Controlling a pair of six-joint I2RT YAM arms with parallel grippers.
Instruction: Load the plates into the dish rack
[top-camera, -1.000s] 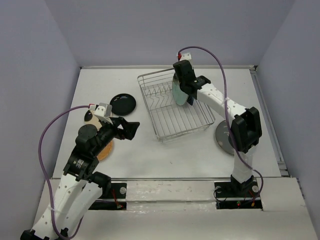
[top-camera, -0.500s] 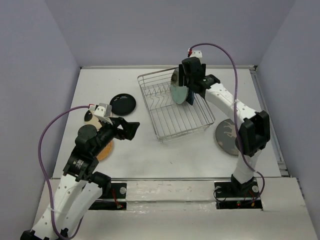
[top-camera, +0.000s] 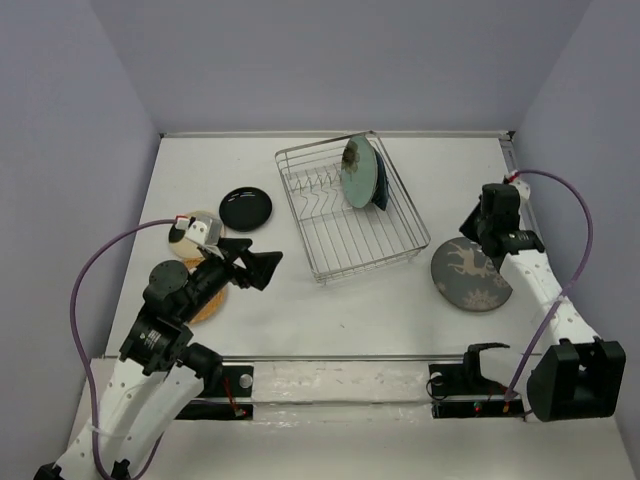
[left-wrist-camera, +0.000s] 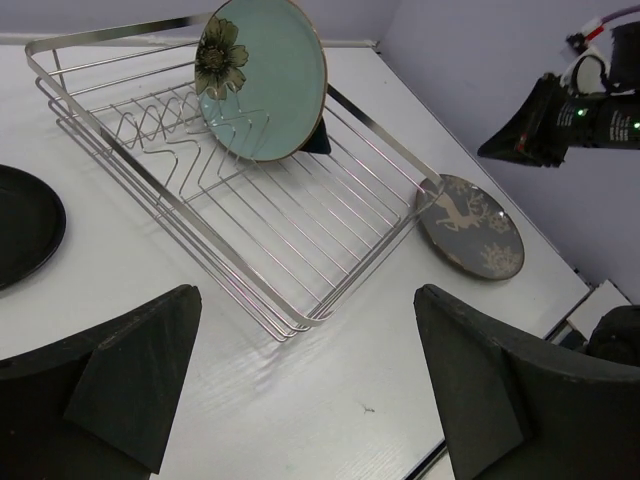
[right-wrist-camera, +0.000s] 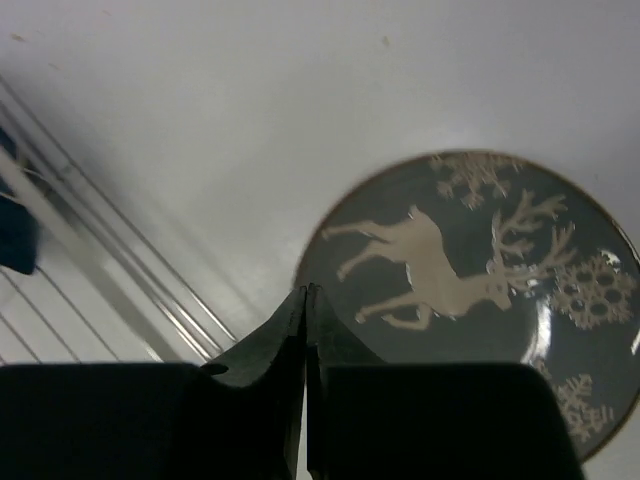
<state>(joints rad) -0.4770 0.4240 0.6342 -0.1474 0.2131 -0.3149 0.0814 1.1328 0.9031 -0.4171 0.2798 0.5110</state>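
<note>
White table (top-camera: 300, 320). The rectangular silver wire dish rack (top-camera: 345, 240) (left-wrist-camera: 250, 250) sits at centre-far, skewed to the table edges. Two plates stand on edge at its far right end, by the upright tines. The pale teal round plate with a flower motif (top-camera: 357, 172) (left-wrist-camera: 265, 85) is in front, tilted back. The dark blue plate (top-camera: 381, 187) (left-wrist-camera: 318, 140) is directly behind it and mostly hidden, and the two appear to touch. The rest of the rack holds nothing. The grey round plate with a pale deer and snowflake pattern (top-camera: 470, 273) (left-wrist-camera: 470, 227) (right-wrist-camera: 470, 290) lies flat on the table just right of the rack's near right corner. The small black round plate (top-camera: 246, 207) (left-wrist-camera: 20, 225) lies flat to the left of the rack. The small cream plate (top-camera: 207, 218) and the orange-tan plate (top-camera: 215, 300) lie at near left, both partly covered by the left arm. The left gripper (top-camera: 265, 268) (left-wrist-camera: 305, 300) points toward the rack from the left, jaws wide apart, holding nothing. The right gripper (top-camera: 472, 222) (left-wrist-camera: 487, 150) (right-wrist-camera: 305, 292) is raised above the table at the far left rim of the grey plate, jaws pressed together with nothing between them. It is not touching the plate in the left wrist view.
</note>
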